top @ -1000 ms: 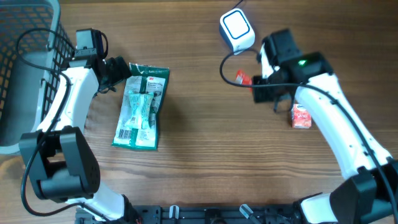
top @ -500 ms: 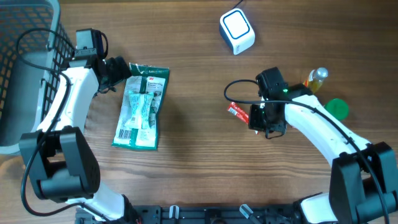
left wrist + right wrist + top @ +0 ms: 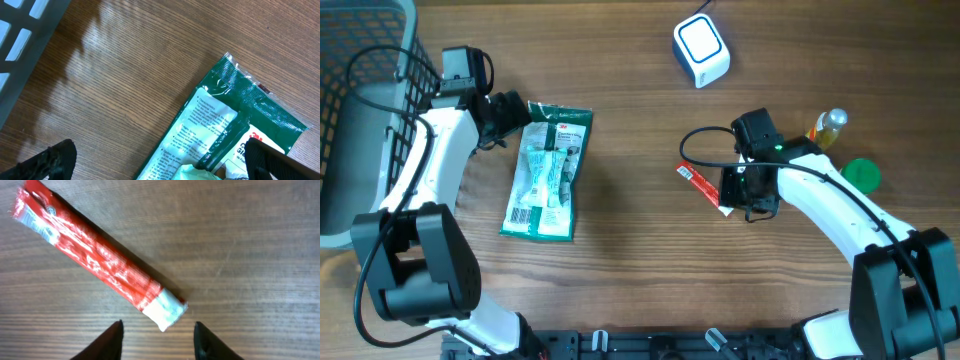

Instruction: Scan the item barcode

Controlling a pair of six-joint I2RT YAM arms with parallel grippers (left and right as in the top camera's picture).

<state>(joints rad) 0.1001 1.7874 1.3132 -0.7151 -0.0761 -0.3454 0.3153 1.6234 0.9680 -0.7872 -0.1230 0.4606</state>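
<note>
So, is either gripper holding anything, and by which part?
Nothing is held. The right gripper is open, the red packet lying free; the left gripper is open by the green package.

Mock shop checkout on lab bench — barcode scanner, plastic basket, wood-grain tabletop

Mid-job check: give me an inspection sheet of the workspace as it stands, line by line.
Surface: wooden table, no spills seen.
Job's things: red stick packet lies flat on the table; white scanner sits at the far edge, apart from it; green packet lies flat with a barcode label facing up.
Clutter: small bottle and green round object beside the right arm.
Grippers: left gripper open at the green packet's top edge; right gripper open, with the red packet's white end just ahead of it, not gripped.
Cables: black cable loops above the red packet.
Surroundings: grey basket at the left.
</note>
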